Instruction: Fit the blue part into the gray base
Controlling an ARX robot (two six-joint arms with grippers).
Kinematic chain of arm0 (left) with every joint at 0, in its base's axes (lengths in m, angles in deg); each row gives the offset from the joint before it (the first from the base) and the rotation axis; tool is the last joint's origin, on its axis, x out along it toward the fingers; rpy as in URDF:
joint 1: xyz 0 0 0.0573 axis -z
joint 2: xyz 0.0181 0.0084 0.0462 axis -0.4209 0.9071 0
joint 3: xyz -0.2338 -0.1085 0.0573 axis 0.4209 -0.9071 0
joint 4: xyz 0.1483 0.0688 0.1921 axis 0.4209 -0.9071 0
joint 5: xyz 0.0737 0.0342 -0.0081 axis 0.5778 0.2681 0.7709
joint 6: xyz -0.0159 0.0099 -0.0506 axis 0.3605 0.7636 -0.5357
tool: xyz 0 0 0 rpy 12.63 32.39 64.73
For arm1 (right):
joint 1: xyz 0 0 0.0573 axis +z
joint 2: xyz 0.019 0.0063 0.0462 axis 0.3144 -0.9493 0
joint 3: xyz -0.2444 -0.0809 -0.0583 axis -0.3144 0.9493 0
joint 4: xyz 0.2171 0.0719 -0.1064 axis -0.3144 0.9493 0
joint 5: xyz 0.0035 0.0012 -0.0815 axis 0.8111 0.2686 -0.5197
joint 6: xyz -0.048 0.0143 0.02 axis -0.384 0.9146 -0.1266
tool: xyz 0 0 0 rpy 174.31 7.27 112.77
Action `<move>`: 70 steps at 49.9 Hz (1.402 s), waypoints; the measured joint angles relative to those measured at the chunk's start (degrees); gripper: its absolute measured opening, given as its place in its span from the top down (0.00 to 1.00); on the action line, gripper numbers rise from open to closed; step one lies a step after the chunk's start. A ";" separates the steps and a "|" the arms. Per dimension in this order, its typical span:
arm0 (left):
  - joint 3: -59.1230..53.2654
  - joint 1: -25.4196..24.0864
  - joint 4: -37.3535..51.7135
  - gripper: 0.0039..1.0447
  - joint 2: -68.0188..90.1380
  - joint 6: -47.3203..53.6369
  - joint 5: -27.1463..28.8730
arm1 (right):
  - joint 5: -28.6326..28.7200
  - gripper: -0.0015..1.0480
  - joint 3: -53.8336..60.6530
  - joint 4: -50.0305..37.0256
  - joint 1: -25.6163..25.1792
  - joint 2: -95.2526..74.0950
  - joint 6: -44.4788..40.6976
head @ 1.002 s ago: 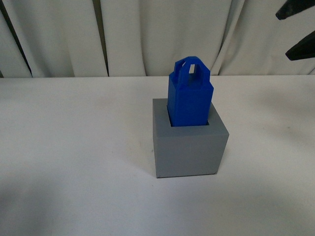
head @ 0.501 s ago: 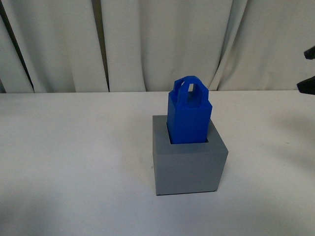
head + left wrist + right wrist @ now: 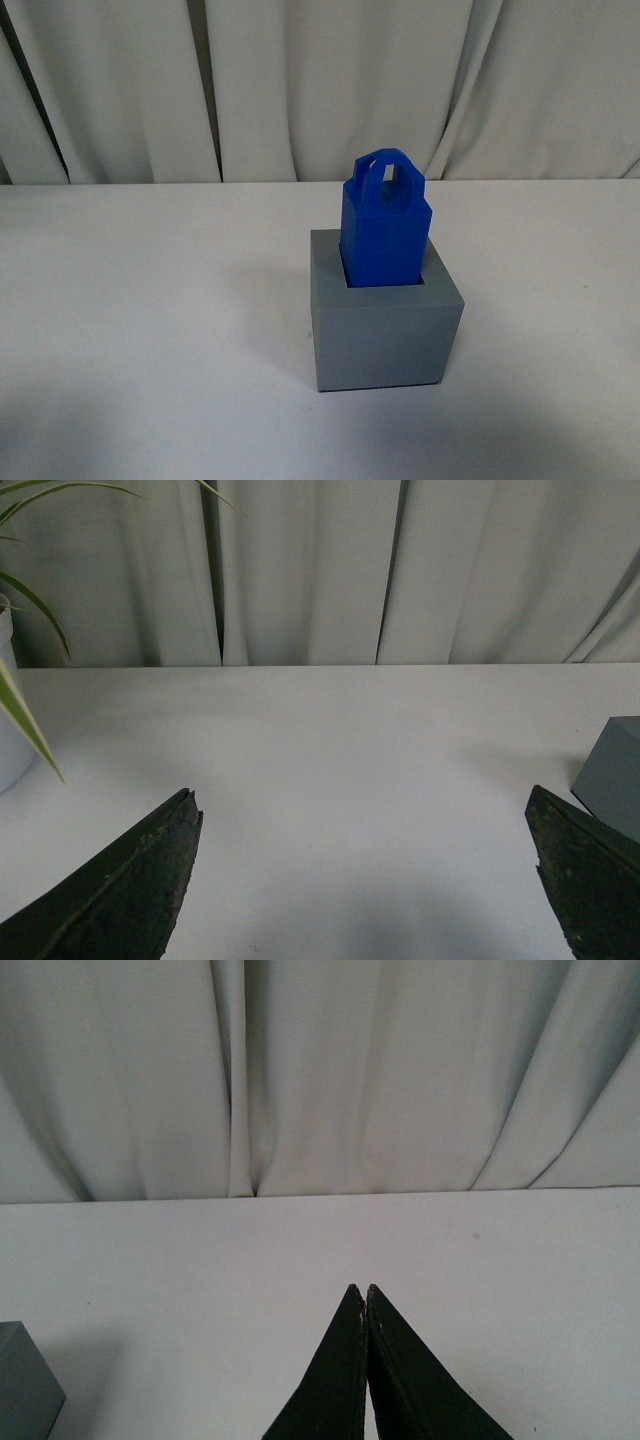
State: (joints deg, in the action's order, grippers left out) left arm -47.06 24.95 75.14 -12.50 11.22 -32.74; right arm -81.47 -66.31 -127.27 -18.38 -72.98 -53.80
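Blue part (image 3: 385, 232): upright, lower end seated in the square recess of the gray base (image 3: 385, 335). Most of its body and the loop handle stand above the rim. A thin dark gap shows along the recess edge on the robot's left.

The base sits near the middle of the white table (image 3: 150, 300), with bare surface on every side. A curtain (image 3: 300, 90) hangs behind the far edge.

Left gripper (image 3: 362, 795): fingers spread wide, nothing between them, a corner of the base near one finger.

Right gripper (image 3: 362, 1288): fingertips pressed together, empty, over bare table.
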 joint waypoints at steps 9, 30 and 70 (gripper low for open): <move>0.00 0.00 0.00 0.06 0.00 0.02 0.00 | -0.09 0.98 4.39 0.76 -0.02 5.38 0.15; 0.00 0.00 0.00 0.06 0.00 0.00 0.00 | 0.00 0.98 10.54 7.37 0.00 18.03 0.33; 0.00 0.00 0.00 0.06 0.00 0.02 0.00 | 0.04 0.98 14.56 25.14 0.00 40.85 0.37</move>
State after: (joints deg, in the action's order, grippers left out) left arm -47.06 24.95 75.14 -12.50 11.24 -32.74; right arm -81.42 -51.75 -102.13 -18.38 -32.13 -53.42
